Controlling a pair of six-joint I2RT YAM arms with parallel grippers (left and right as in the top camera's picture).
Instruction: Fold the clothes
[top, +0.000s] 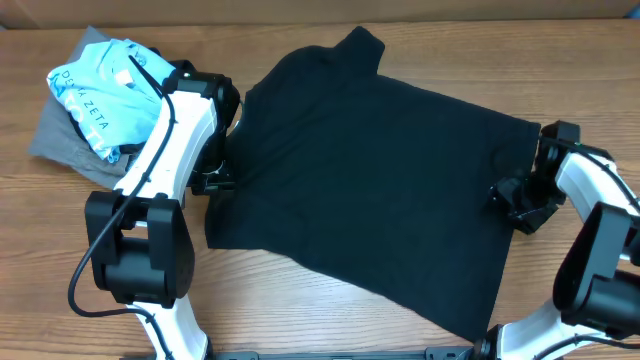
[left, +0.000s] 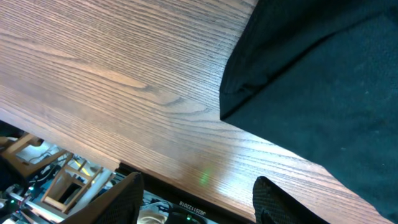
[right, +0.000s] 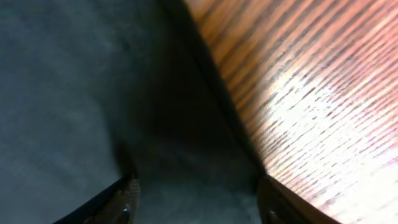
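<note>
A large black T-shirt (top: 370, 170) lies spread flat across the middle of the table, one sleeve pointing to the back. No neck label shows. My left gripper (top: 215, 182) is at the shirt's left edge. In the left wrist view its fingers (left: 196, 202) are open and empty over bare wood, with the shirt's corner (left: 323, 81) just ahead. My right gripper (top: 520, 200) is at the shirt's right edge. In the right wrist view its fingers (right: 196, 199) are open and straddle the shirt's hem (right: 74, 81). A light blue lettered tee (top: 100, 95) lies crumpled on a grey garment (top: 50, 140) at the back left.
The wooden table (top: 300, 300) shows bare wood along the front and at the right (right: 311, 93). Its front edge is well in front of the left gripper (left: 186, 186), with floor clutter beyond it. The left arm's base (top: 224, 355) stands at the front left.
</note>
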